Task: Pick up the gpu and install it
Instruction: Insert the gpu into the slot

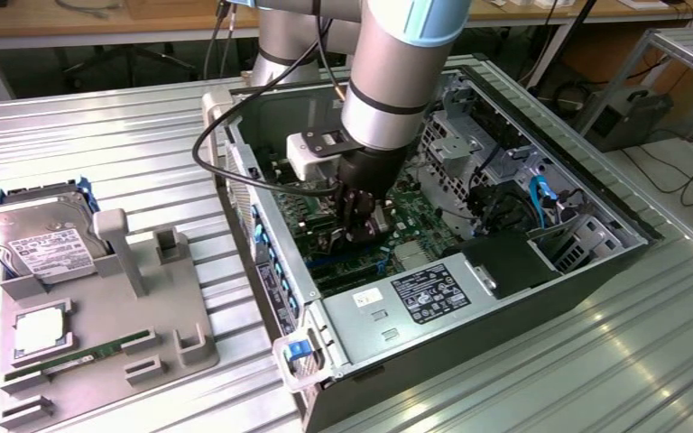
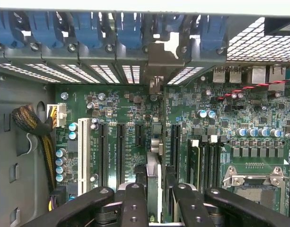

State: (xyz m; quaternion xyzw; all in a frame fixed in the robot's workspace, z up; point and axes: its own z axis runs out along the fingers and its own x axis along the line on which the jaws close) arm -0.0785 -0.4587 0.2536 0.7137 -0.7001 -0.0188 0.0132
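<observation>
My matt black metal fingers [image 2: 135, 205] hang over a glossy green circuit board [image 2: 130, 109], inside a dull grey sheet-metal case [image 1: 587, 271] with blue plastic clips [image 2: 88, 28].

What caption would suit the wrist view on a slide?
Tool holding the thin green gpu card edge-on above the green motherboard, its silver end bracket at the case's rear slots.

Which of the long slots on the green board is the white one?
The slot nearest the braided wire bundle. It alone is white; the other long slots beside it are black.
</observation>
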